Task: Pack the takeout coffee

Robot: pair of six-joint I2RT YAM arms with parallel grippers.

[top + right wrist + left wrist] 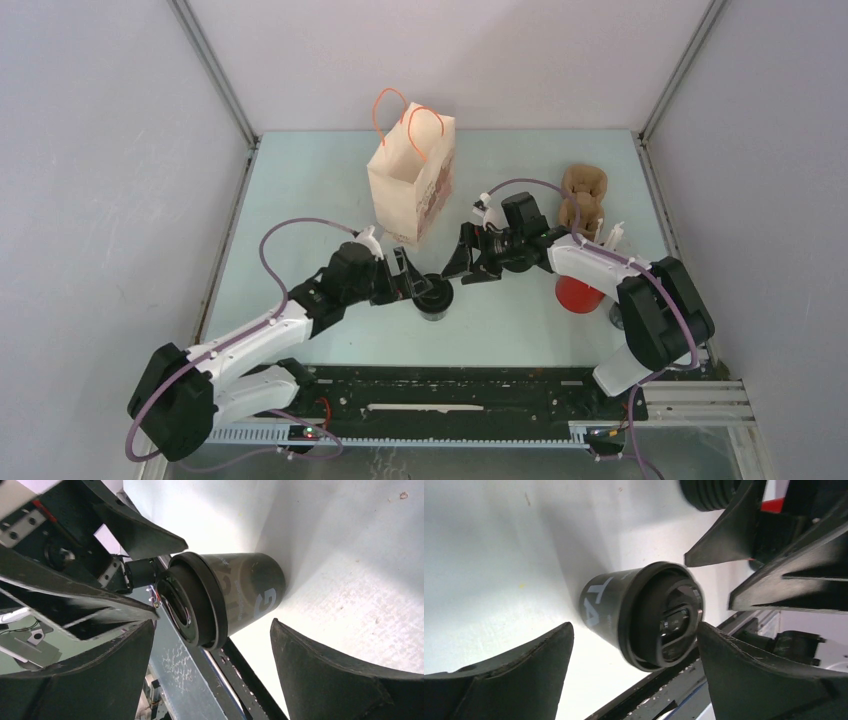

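The takeout coffee (436, 297) is a small black cup with a black lid, standing upright on the table near the front middle. It also shows in the left wrist view (644, 615) and in the right wrist view (230, 600). My left gripper (420, 287) is open just left of the cup; in its own view (634, 630) the cup stands at the fingertips, with the right fingertip (744, 670) close to the lid rim. My right gripper (468, 265) is open just behind and right of the cup, which lies ahead of its gap (212, 622). Neither gripper holds it.
An open paper bag (412, 175) with orange handles stands behind the cup. A brown moulded-pulp carrier (583, 197) lies at the back right. A red cup (577, 293) stands under the right arm. The black rail (450, 385) runs along the table's near edge.
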